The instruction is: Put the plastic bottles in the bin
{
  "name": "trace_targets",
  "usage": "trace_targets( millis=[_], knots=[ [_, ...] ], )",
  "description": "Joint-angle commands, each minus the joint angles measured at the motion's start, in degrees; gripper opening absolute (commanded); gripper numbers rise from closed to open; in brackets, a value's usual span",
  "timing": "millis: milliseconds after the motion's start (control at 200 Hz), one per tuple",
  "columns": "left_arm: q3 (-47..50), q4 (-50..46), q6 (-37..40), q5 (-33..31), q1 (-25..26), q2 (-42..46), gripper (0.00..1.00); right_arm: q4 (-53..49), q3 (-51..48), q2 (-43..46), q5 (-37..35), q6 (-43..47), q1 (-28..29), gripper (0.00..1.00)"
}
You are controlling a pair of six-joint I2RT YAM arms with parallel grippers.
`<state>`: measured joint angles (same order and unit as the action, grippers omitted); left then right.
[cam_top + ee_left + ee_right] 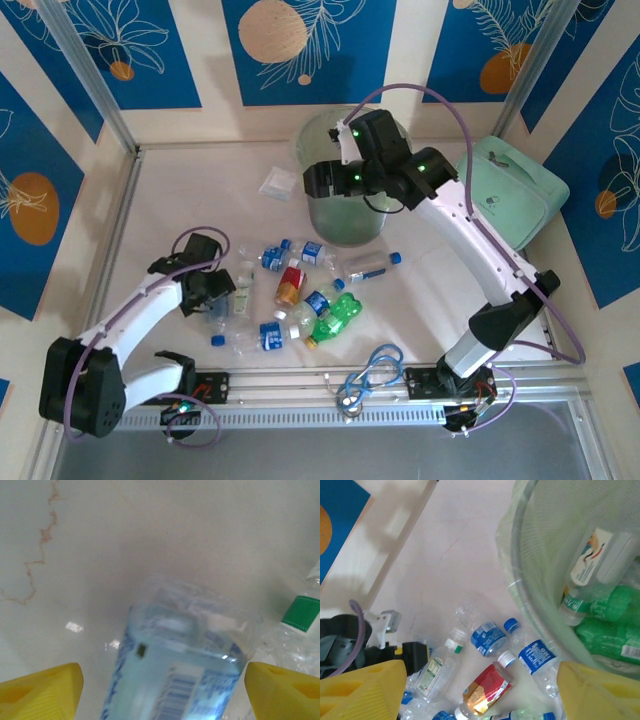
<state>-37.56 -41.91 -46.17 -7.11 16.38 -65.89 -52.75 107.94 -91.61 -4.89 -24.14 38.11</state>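
A loose pile of plastic bottles lies mid-table: a red-labelled one (290, 285), a green one (335, 320) and blue-labelled clear ones (270, 335). My left gripper (215, 295) is down at the pile's left end. Its wrist view shows a clear blue-labelled bottle (175, 680) lying between the yellow fingers (45, 692), with the left finger still apart from it; the left gripper (165, 695) is open. The right gripper (335, 175) hovers open and empty at the rim of the pale green bin (345, 225). Inside the bin (535, 555) lie green bottles (600, 630) and a white-labelled one (592, 555).
A mint-green soft case (510, 190) sits right of the bin. A coiled blue cable (370, 375) lies near the front rail. A flat clear bag (278, 182) rests left of the bin. Metal frame posts and walls close in the table.
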Motion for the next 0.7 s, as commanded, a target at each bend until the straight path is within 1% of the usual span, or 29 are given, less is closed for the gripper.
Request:
trace_targets(
  millis=[0, 130, 285, 390, 495, 690],
  knots=[
    [-1.37, 3.27, 0.6, 0.61, -0.28, -3.04, 0.83, 2.41, -1.87, 0.56, 1.62, -1.56, 1.63, 0.79],
    [-1.4, 5.32, 0.82, 0.57, -0.3, -6.8, 0.8, 3.41, -3.81, 0.23, 2.07, -2.64, 2.97, 0.79],
    [-1.29, 5.88, 1.22, -0.04, -0.3, -8.42, 0.7, 4.37, -5.65, -0.06, 2.24, -3.36, 4.25, 0.78],
    [-1.2, 5.66, 1.43, -0.67, -0.29, -7.95, 0.63, 4.75, -6.34, -0.32, 2.55, -3.8, 4.75, 0.77],
    [-1.83, 4.36, 1.52, -1.06, -0.29, -7.16, 0.57, 5.53, -6.82, -0.55, 3.38, -4.41, 5.1, 0.77],
    [-6.25, 0.11, 1.89, -2.19, -0.38, -1.08, 0.53, 6.36, -6.45, -1.02, 5.14, -4.51, 6.27, 0.77]
  ],
)
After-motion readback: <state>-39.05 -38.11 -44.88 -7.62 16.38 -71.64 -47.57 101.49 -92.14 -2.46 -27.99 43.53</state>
